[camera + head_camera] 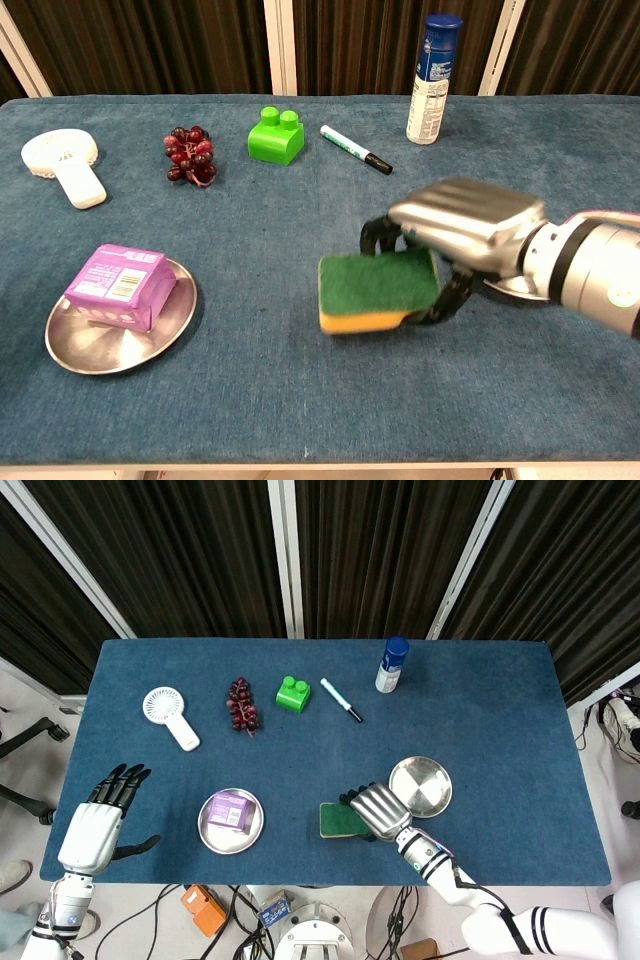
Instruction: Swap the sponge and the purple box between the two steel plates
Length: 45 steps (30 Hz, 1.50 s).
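My right hand (462, 232) grips the green and yellow sponge (376, 291) from above, its fingers curled over the far edge and the thumb at the near right side; the sponge looks tilted and raised off the cloth. From the head camera the right hand (377, 810) covers part of the sponge (335, 820). The right steel plate (421, 784) lies just behind the hand, with nothing on it. The purple box (120, 286) sits in the left steel plate (80, 350). My left hand (94, 822) hovers open over the table, near its left edge.
Along the far side stand a white hand fan (167, 712), dark grapes (242, 704), a green toy brick (293, 693), a marker pen (341, 700) and a blue-capped spray can (392, 665). Blue cloth covers the table (520, 740).
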Available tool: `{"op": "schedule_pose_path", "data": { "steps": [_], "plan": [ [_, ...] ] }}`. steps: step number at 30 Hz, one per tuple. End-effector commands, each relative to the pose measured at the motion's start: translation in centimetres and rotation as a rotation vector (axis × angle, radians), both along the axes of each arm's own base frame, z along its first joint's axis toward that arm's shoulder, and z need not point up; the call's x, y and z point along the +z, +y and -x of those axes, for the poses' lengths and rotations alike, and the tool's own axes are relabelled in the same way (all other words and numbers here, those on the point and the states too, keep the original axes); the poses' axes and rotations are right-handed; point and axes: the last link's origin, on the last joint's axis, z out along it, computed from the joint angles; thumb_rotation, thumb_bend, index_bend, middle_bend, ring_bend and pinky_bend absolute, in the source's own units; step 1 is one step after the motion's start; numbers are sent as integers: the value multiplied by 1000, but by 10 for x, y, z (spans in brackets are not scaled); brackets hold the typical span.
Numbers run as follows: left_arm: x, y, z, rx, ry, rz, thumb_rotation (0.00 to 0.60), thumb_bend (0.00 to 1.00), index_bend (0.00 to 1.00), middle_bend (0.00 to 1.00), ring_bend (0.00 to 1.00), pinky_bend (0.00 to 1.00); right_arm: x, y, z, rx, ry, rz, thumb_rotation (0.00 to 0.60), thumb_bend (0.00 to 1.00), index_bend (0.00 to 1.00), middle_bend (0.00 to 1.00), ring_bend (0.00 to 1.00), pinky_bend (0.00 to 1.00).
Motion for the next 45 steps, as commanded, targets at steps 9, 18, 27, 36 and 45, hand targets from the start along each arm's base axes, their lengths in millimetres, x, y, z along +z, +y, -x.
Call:
{"op": "schedule_pose_path", "data": {
  "steps": [9, 18, 27, 36, 45],
  "plan": [
    [5, 2, 8, 15, -16, 25, 600, 62, 92, 78, 50, 196, 80, -35, 100, -209, 89, 227, 600, 447, 633, 555, 545, 603],
    [-2, 5, 9, 13, -2, 38, 600, 61, 93, 79, 50, 196, 58, -36, 127, -274, 104, 101, 600, 414, 80, 214, 219, 392],
    [0, 3, 11, 3, -3, 11, 600, 55, 92, 78, 50, 189, 68, -27, 125, -274, 51, 70, 523, 182, 0, 0, 0, 220],
    [4, -12, 16, -14, 7, 19, 600, 55, 92, 79, 50, 186, 138, 32, 138, -159, 1, 283, 499, 179, 0, 0, 0, 117],
    [10, -39, 39, -23, -2, -34, 600, 56, 93, 78, 45, 132, 197, 150, 192, -331, 91, 549, 502, 179, 0, 0, 0, 50]
  ]
}}
